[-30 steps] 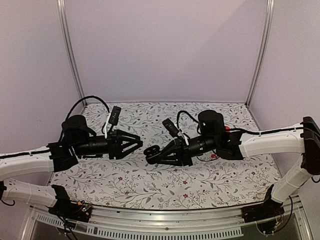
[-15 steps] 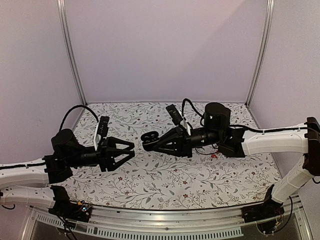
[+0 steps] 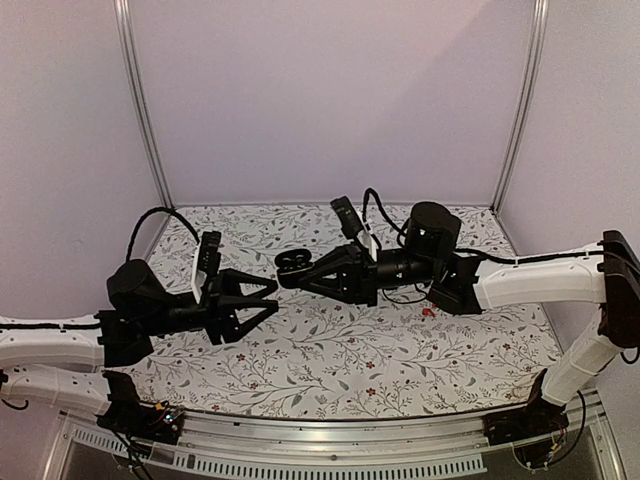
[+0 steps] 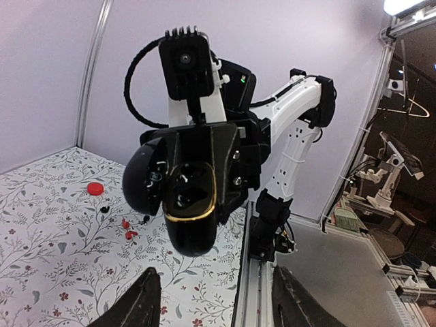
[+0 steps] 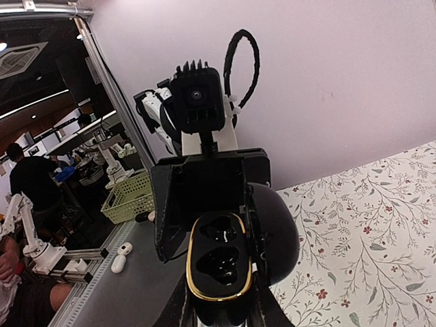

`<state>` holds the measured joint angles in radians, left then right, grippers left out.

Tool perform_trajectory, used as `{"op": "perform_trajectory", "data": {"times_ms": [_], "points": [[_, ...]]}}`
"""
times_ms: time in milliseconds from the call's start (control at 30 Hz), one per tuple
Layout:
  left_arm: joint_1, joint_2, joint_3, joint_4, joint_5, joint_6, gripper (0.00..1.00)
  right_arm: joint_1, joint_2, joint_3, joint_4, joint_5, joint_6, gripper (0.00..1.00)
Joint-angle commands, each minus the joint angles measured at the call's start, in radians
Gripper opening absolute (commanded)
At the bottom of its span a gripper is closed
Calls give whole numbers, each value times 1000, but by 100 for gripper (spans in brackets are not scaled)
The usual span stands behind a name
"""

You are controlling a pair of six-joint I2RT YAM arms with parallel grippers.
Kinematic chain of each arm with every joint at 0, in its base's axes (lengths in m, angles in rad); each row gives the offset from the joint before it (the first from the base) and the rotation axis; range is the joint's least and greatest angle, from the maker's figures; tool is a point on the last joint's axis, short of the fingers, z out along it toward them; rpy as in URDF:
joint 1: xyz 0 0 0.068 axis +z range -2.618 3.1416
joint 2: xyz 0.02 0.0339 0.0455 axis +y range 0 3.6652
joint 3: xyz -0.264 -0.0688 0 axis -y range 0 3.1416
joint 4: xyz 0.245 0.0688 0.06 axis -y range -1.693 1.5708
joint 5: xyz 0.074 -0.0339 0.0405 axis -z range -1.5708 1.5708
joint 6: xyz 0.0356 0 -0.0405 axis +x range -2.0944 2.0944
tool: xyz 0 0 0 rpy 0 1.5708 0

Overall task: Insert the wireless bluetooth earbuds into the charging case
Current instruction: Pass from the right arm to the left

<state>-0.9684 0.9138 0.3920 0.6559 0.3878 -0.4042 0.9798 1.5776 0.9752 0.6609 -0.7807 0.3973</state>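
The right gripper has its fingers clamped on the base of the charging case, holding it up in the air with its open face turned upward. The lid is swung back. It's a glossy black pebble of a shell with a thin gold rim around the tray and two moulded wells inside, and both look empty. Opposite, the left gripper hangs with its fingers spread and nothing between them, aimed at the case from near by and not touching it.

And the earbuds? Nobody has them. They show as tiny bright red beans lying on the floral-print worktop, down under the right forearm and well apart from the raised case.

They should handle as feather-light, hard and slick, so a heavy squeeze would likely squirt one sideways. The safest hold looks to be a gentle fingertip pinch across the fattest part of the body, leaving the end that seats in the well free. The wells are shaped, so orientation will matter. The case itself reads as rigid and slippery, with the hinge its weak spot, and the grip on the base leaves the lid clear.
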Motion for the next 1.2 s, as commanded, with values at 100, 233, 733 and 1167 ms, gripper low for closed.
{"op": "perform_trajectory", "data": {"times_ms": [100, 233, 733, 1167], "points": [[-34, 42, 35, 99, -49, 29, 52, -3, 25, 4, 93, 3, 19, 0], [-47, 68, 36, 148, -79, 28, 49, 1, 30, 1, 111, 9, 29, 0], [-66, 136, 65, 193, -129, 24, 40, 7, 36, -36, 141, 38, 29, 0], [-66, 176, 84, 197, -136, -2, 31, 8, 38, -48, 162, 47, 30, 0]]}}
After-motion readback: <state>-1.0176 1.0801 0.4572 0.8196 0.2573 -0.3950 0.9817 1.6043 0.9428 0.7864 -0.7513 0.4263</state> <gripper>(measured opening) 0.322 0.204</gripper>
